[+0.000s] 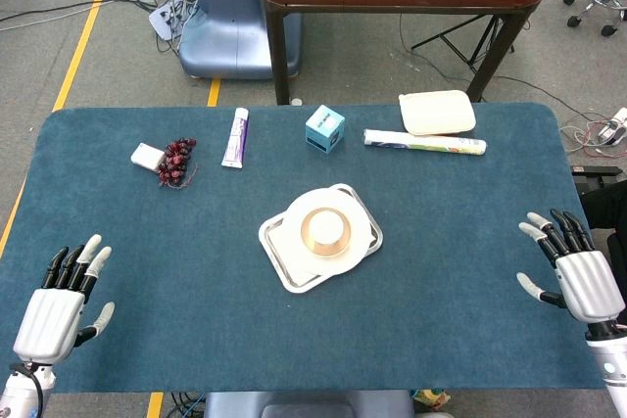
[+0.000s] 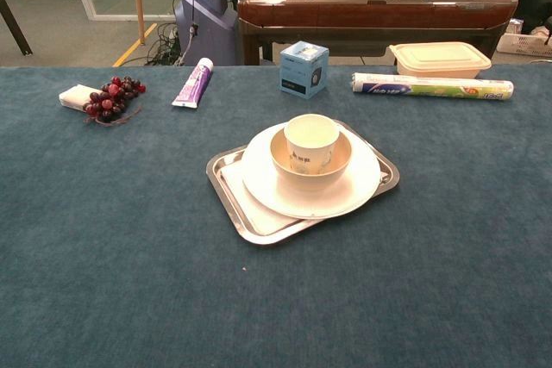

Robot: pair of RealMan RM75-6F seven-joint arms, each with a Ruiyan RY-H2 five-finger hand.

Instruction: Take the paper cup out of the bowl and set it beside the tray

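Paper cup [image 2: 310,142] stands upright in the bowl [image 2: 335,170] on the metal tray [image 2: 250,226], table centre. Left hand [image 1: 59,308] at eight o'clock and right hand [image 1: 578,276] at four hover spread, empty; best pinch the rim from above and lift straight.

Each robot hand [image 1: 54,315] [image 1: 580,276]: silver palm, black fingers, pale tips.

The paper cup [image 2: 310,141] stands upright in the bowl [image 2: 311,164], the bowl on a plate [image 2: 362,185], the plate on the tray [image 2: 237,213] mid-table [image 1: 196,340]. Behind the tray, left to right, lie a small packet [image 2: 75,96] touching a bunch of grapes [image 2: 112,98], a tube [image 2: 193,83], a small box [image 2: 304,68], then a roll [image 2: 431,86] with a lidded container [image 2: 439,59] just behind it. The left hand [image 1: 61,302] and right hand [image 1: 576,269] hover at the near corners, well apart from the tray.
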